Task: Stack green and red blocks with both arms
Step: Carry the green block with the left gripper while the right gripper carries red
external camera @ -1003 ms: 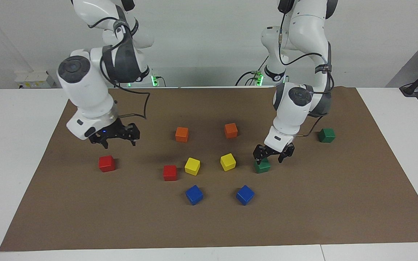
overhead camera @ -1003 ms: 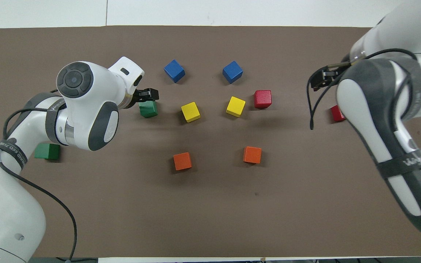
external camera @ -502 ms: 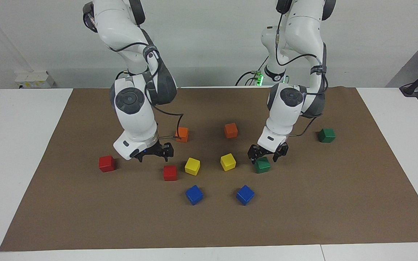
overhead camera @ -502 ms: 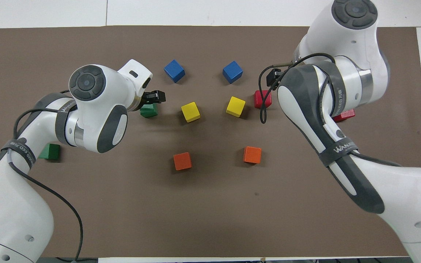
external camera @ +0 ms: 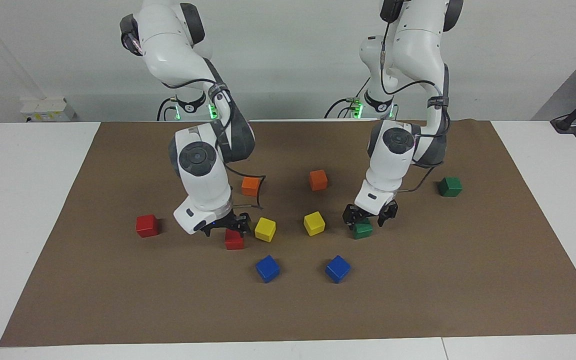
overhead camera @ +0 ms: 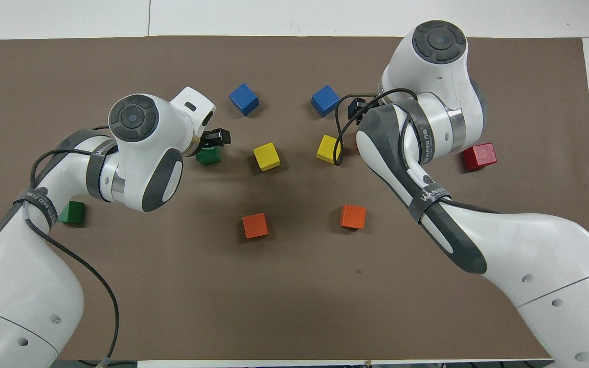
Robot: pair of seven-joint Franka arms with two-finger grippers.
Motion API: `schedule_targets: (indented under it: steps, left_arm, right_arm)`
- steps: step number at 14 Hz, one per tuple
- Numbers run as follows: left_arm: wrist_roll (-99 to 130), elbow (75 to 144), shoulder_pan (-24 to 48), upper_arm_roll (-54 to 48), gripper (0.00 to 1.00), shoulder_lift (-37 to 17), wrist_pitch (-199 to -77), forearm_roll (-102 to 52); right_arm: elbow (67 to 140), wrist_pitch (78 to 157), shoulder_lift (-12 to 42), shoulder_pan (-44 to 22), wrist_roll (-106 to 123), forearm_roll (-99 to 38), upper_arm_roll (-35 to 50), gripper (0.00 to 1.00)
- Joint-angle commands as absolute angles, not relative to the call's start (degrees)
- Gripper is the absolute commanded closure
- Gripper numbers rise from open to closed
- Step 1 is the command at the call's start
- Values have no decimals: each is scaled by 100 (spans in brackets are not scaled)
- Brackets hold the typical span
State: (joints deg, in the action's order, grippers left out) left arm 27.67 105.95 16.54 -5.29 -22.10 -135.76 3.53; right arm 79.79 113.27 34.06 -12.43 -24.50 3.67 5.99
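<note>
Under the left gripper (external camera: 369, 216) one green block (external camera: 362, 230) is straddled by spread fingers — second green block (external camera: 450, 186) lies apart. Right gripper (external camera: 226, 227), spread, over one red block (external camera: 234, 240); 2nd red block (external camera: 146, 225) apart.

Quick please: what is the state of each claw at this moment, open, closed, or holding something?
Left claw: open, low over the green block beside a yellow block, holding nothing.
Right claw: open, low over the red block, holding nothing.
</note>
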Motion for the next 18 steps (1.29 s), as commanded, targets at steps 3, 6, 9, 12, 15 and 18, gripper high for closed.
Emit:
schedule_targets:
  steps: [3, 6, 9, 12, 15, 18]
  left_arm:
    - [3006, 10521, 1767, -431, 0, -2390, -13728, 659]
    - [2962, 10521, 1749, -431, 0, -2426, -13773, 711]
    - [2944, 10521, 1749, -439, 0, -2461, -13764, 756]
    - [2953, 10521, 1749, -431, 36, -2470, -13790, 765]
    - [2936, 10573, 1767, -431, 100, -2461, -13790, 1045]
    - [2927, 10460, 1749, -457, 100, -2452, -13633, 1029]
  right_arm:
    - [8675, 11962, 3313, -1292, -2646, 378, 606, 0]
    - [8946, 12233, 3279, -1354, -2663, 378, 606, 0]
    - [9272, 12428, 3173, -1345, -2654, 378, 606, 57]
    - [8967, 11684, 3016, -1213, -2558, 439, 598, 100]
    - [9034, 11128, 2113, -732, -1796, 431, 589, 100]
    - [9131, 10312, 1408, -248, -715, 422, 580, 100]
